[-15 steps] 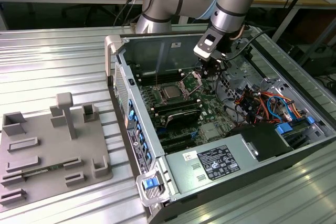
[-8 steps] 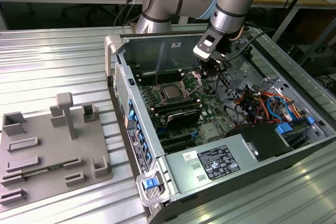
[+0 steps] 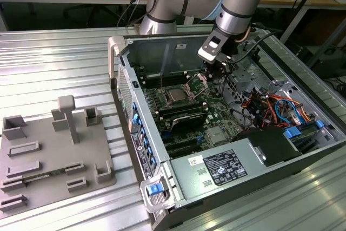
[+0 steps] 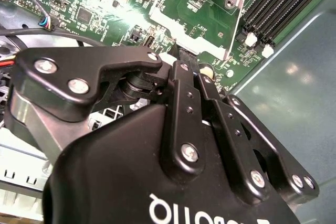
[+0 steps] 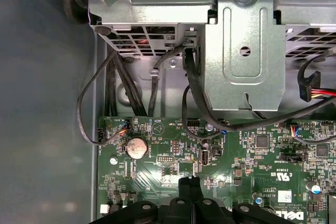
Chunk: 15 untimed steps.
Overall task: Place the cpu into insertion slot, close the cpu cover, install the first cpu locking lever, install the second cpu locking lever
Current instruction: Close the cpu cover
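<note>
In the exterior view the cpu (image 3: 175, 94), a small silver-grey square, lies in the insertion slot (image 3: 184, 101) on the green board inside the open computer case. Just to the exterior view's right of it the shiny cpu cover (image 3: 198, 83) stands raised on its hinge. My gripper (image 3: 215, 74) hangs directly beside that raised cover. The second wrist view has the black fingers (image 4: 184, 69) pressed together, their tips at the edge of the silver cover frame (image 4: 194, 38), with green board showing through its window. My gripper (image 5: 189, 183) also looks shut in the first wrist view.
Black memory slots (image 3: 181, 114) run beside the socket. A power supply (image 3: 227, 166) and bundled cables (image 3: 270, 104) occupy the case's near and right parts. A metal drive cage (image 5: 241, 40) and a coin battery (image 5: 136, 148) lie beyond the fingers. A grey fixture tray (image 3: 54, 155) sits outside the case.
</note>
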Tool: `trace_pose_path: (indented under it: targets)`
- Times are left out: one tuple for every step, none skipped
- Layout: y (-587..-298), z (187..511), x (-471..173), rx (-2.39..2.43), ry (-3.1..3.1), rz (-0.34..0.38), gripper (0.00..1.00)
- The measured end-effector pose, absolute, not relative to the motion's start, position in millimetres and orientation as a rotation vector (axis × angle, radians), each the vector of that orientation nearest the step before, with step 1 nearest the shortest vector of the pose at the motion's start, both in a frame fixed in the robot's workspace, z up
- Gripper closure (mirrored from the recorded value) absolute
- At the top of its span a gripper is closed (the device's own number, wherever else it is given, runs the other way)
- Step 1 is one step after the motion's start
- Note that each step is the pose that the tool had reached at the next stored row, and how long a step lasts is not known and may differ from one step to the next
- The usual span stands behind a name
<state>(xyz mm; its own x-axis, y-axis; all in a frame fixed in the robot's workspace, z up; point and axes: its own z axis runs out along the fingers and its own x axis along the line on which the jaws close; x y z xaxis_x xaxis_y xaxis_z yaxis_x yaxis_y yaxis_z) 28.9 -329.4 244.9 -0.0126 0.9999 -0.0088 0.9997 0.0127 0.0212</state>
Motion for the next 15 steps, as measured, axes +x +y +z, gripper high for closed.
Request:
trace_pose_path:
  targets:
    - [-329.4,244.9,28.8,2.192,2.220,0.014,0.89]
    - [-329.4,244.9,28.7,2.192,2.220,0.014,0.89]
    - [-329.4,244.8,28.6,2.192,2.220,0.014,0.89]
    - [-329.4,244.7,28.2,2.192,2.220,0.014,0.89]
    - [-329.4,244.7,28.1,2.192,2.220,0.014,0.89]
    - [-329.4,244.6,28.1,2.192,2.220,0.014,0.89]
    - [-329.4,244.6,28.0,2.192,2.220,0.014,0.89]
    - [-329.4,244.6,27.8,2.193,2.220,0.014,0.89]
    - [-329.4,244.6,27.5,2.193,2.220,0.014,0.89]
    - [-329.4,244.6,27.4,2.193,2.220,0.014,0.89]
    - [-329.4,244.6,27.2,2.193,2.220,0.014,0.89]
    - [-329.4,244.6,27.0,2.192,2.220,0.014,0.89]
    - [-329.4,244.6,26.8,2.193,2.220,0.014,0.89]
    - [-329.4,244.6,26.5,2.193,2.220,0.014,0.89]
    - [-329.4,244.6,26.2,2.193,2.220,0.014,0.89]
